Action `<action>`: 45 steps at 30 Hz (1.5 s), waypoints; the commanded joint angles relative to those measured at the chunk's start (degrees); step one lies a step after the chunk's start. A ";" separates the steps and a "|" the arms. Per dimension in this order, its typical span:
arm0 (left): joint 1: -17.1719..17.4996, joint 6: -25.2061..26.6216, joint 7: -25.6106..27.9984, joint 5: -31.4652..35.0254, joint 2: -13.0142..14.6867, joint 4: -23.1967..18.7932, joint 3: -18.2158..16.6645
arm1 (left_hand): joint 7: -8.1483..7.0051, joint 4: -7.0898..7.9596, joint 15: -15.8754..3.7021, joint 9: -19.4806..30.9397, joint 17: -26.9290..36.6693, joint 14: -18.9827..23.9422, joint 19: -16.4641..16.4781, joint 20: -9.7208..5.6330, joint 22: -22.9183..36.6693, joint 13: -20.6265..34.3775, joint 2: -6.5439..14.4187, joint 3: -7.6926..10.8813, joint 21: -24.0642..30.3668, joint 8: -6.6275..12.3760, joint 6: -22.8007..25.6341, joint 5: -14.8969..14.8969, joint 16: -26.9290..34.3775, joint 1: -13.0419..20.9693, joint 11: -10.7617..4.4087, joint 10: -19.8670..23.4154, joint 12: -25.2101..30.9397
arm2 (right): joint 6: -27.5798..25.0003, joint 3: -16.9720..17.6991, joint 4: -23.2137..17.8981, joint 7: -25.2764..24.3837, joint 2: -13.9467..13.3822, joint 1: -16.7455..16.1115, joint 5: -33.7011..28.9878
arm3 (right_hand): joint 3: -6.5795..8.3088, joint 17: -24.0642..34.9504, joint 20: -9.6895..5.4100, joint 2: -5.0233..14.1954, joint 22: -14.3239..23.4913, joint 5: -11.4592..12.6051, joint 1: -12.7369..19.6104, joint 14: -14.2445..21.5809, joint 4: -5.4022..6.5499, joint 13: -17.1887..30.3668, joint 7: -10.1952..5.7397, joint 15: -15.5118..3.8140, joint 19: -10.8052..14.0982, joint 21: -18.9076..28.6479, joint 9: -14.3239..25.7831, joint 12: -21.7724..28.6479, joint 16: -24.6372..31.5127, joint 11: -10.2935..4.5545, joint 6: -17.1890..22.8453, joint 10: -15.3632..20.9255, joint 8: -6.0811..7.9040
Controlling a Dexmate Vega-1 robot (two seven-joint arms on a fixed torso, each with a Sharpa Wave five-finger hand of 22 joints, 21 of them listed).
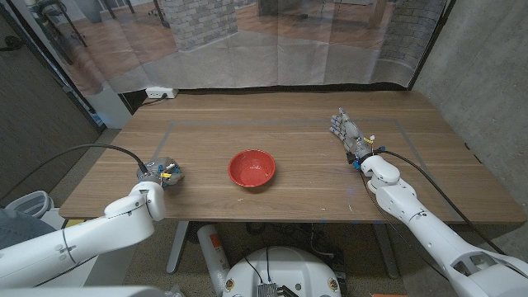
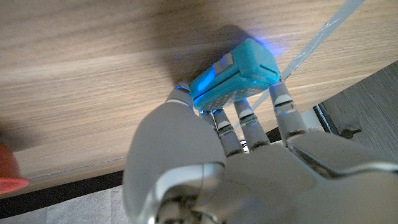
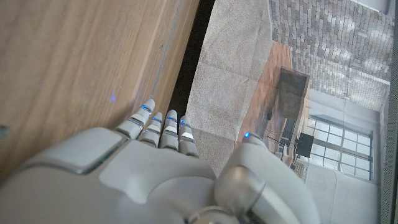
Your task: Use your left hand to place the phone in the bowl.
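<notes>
My left hand's fingers (image 2: 244, 118) are closing around one turquoise phone (image 2: 235, 76) on the table (image 1: 297, 132); my wrist view is showing it, the head view isn't. One red bowl (image 1: 252, 167) is sitting mid-table. My right hand (image 1: 347, 132) is resting, fingers extended together.

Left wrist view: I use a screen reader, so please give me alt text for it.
The left hand reaches its fingers around a turquoise phone on the wooden table; a red bowl's edge shows beside it.
</notes>
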 commanded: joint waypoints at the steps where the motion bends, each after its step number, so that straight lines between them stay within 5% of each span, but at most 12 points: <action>1: -0.20 0.29 0.53 -1.54 -0.21 -0.66 -0.39 | -0.11 -8.70 -9.53 0.49 8.51 8.80 28.64 -15.56 0.19 0.20 1.28 9.80 0.47 0.40 0.58 0.36 0.46 0.42 0.19 0.13 0.00 | -0.12 0.17 -0.70 0.05 -0.36 -0.63 0.30 | -0.11 0.29 -0.02 0.39 0.21 -0.10 0.37 0.41 -0.20 0.13 -0.36 0.11 0.54 -0.17 0.27 -0.21 0.15 0.03 0.25 -0.29 -0.13; 13: 0.78 -0.35 3.09 -1.69 -0.56 -1.19 -1.80 | 0.62 -8.46 -9.82 1.20 9.51 9.04 28.48 -15.96 0.10 0.86 1.18 10.72 0.63 0.98 1.03 0.49 0.38 1.09 0.46 0.52 0.16 | -0.31 0.26 -1.20 0.12 -0.68 -0.73 0.49 | -0.15 0.29 -0.06 0.44 0.22 -0.10 0.38 0.41 -0.25 0.13 -0.32 0.17 0.65 -0.33 0.27 -0.19 0.14 0.13 0.25 -0.27 -0.13; 14: 1.09 -0.97 3.18 -2.00 -0.40 -1.23 -2.24 | 0.75 -8.55 -10.09 1.41 9.95 9.36 28.54 -16.08 0.08 1.11 0.97 11.07 0.75 1.10 1.05 0.53 0.50 1.53 2.05 0.69 0.24 | -0.36 0.26 -1.27 0.02 -0.70 -0.74 0.46 | -0.16 0.29 -0.03 0.45 0.22 -0.10 0.38 0.42 -0.25 0.13 -0.33 0.12 0.63 -0.36 0.27 -0.19 0.14 0.17 0.27 -0.28 -0.12; 18: 1.08 -0.48 4.22 -1.76 -1.05 -1.48 -2.61 | 1.38 -8.77 -10.31 1.86 10.59 9.79 28.50 -16.43 0.08 1.52 1.14 11.99 0.91 1.46 1.45 0.76 0.63 2.67 2.57 0.85 0.29 | -0.33 0.33 -1.20 0.20 -0.69 -0.65 0.65 | -0.18 0.29 -0.06 0.46 0.22 -0.11 0.38 0.42 -0.27 0.13 -0.30 0.10 0.66 -0.42 0.27 -0.19 0.14 0.17 0.26 -0.27 -0.12; 38: 1.71 -1.54 5.96 -1.91 -0.77 -2.31 -5.17 | 2.05 -8.55 -10.29 2.79 11.87 10.55 28.62 -17.10 0.04 2.37 0.98 13.39 1.35 2.11 2.09 1.19 0.76 3.95 2.98 1.27 0.38 | -0.06 0.36 -0.71 0.30 -0.46 -0.03 0.61 | -0.27 0.29 -0.03 0.50 0.23 -0.12 0.36 0.41 -0.32 0.13 -0.29 0.13 0.83 -0.66 0.27 -0.17 0.13 0.17 0.31 -0.26 -0.10; 45: 4.11 -4.69 6.68 -4.11 -0.54 -2.65 -8.80 | 2.30 -8.36 -10.33 3.15 12.37 10.77 28.65 -17.22 0.04 2.69 0.88 13.77 1.53 2.30 2.18 1.31 0.76 4.10 3.14 1.85 0.57 | -0.23 0.29 -1.02 0.20 -0.60 -0.11 0.46 | -0.29 0.29 -0.04 0.52 0.24 -0.11 0.36 0.41 -0.34 0.13 -0.31 0.16 0.90 -0.72 0.27 -0.19 0.12 0.09 0.30 -0.31 -0.11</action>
